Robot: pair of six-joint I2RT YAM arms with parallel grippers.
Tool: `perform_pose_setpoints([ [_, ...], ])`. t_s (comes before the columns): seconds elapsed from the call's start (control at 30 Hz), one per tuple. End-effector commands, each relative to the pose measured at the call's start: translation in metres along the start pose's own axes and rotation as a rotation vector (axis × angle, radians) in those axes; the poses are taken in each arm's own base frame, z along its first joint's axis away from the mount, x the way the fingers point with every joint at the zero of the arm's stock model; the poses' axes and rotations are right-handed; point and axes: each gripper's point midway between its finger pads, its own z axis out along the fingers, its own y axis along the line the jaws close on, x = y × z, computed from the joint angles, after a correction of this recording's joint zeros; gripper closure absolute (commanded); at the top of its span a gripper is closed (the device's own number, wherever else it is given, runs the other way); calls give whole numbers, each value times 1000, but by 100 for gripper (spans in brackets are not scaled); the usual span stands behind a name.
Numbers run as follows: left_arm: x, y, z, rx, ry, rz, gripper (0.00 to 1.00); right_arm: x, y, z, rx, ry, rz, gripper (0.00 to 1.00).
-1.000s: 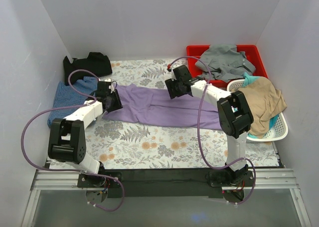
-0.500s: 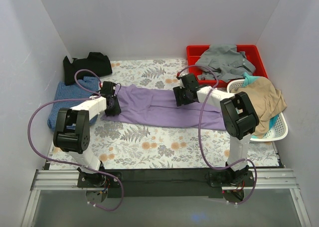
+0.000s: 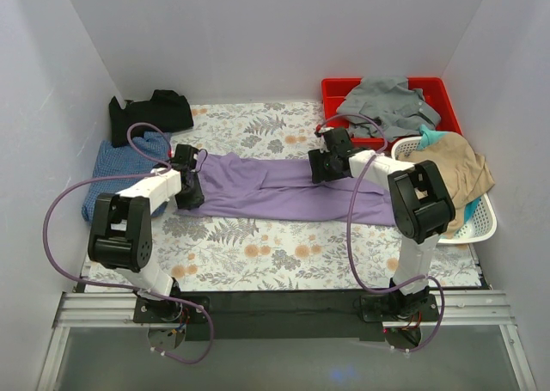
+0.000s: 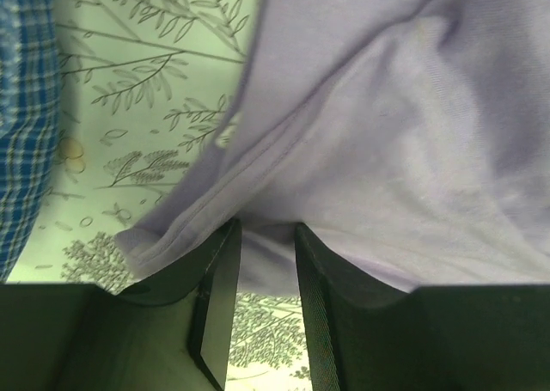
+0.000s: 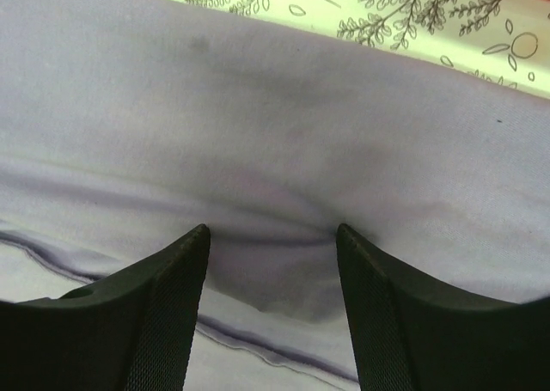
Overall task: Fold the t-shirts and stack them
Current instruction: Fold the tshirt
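The lilac t-shirt lies stretched as a long narrow band across the middle of the flower-print table. My left gripper is low at its left end. In the left wrist view its jaws stand a narrow gap apart with the shirt's hem at their tips. My right gripper rests on the shirt's right half. In the right wrist view it is wide open with its tips pressing on the cloth. The blue check t-shirt lies at the left, also in the left wrist view. The black t-shirt lies at the back left.
A red bin at the back right holds a grey garment. A white basket at the right holds a tan cloth and more. White walls close in the table on three sides.
Both grippers have come down onto the table. The left one drew back toward the left end and the right one moved right, and the lilac shirt now lies slightly nearer the front.
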Motion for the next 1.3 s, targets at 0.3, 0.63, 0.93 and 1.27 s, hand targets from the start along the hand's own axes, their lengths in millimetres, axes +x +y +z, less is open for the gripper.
perform_pose_setpoints([
  [0.3, -119, -56, -112, 329, -359, -41, 68, -29, -2, -46, -13, -44, -71, 33],
  [0.63, -74, -119, -66, 559, -84, -39, 70, -33, -32, -50, 154, -40, -81, 31],
  [0.93, -50, -113, -34, 492, -43, -41, 70, -3, -56, -42, 196, 33, -47, 31],
  [1.27, -54, -104, 26, 308, 47, -25, 71, 52, -54, -29, 158, 190, 1, 32],
])
